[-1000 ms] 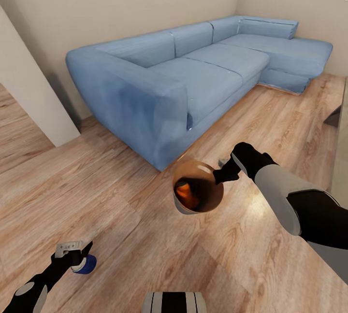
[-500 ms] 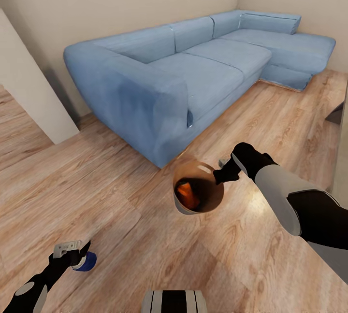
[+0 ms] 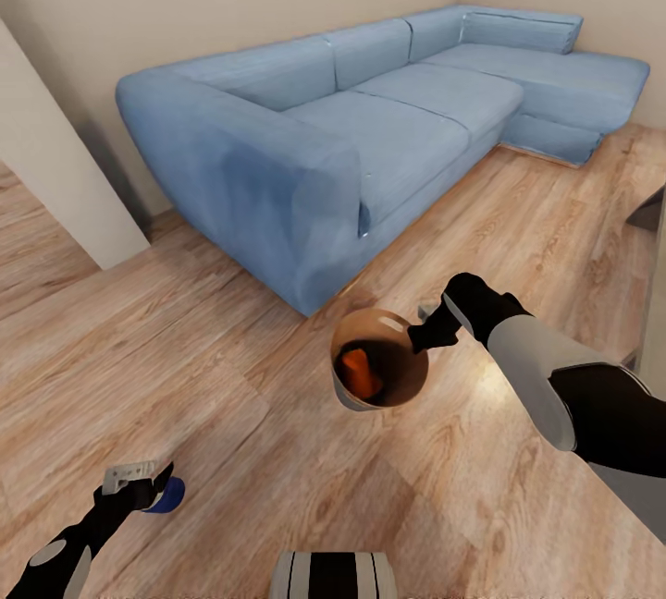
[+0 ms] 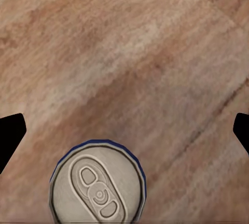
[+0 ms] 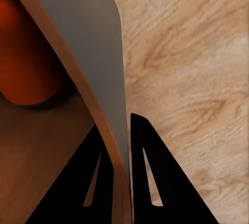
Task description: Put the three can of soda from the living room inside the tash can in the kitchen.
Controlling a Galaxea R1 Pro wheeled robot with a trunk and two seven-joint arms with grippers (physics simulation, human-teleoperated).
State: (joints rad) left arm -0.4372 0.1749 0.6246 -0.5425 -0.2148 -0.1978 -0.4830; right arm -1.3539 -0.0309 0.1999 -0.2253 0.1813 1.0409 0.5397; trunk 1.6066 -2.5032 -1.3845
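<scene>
Since a second ago the whole head view has tipped down, so the picture on the wall has slid out of sight; the blue sofa (image 3: 370,128) itself has not moved. Both arms keep the same pose. The right gripper (image 3: 427,333) still pinches the rim of the trash can (image 3: 344,396), carried above the wood floor (image 3: 231,377). An orange soda can (image 3: 359,373) lies inside it. The right wrist view shows that rim squeezed between the two black fingers (image 5: 150,182), with the can's (image 5: 28,63) orange side close by. The left gripper (image 3: 148,488) is open above a dark blue soda can (image 3: 166,495). The left wrist view shows that can's silver top and pull tab (image 4: 97,187), which the head view hides.
</scene>
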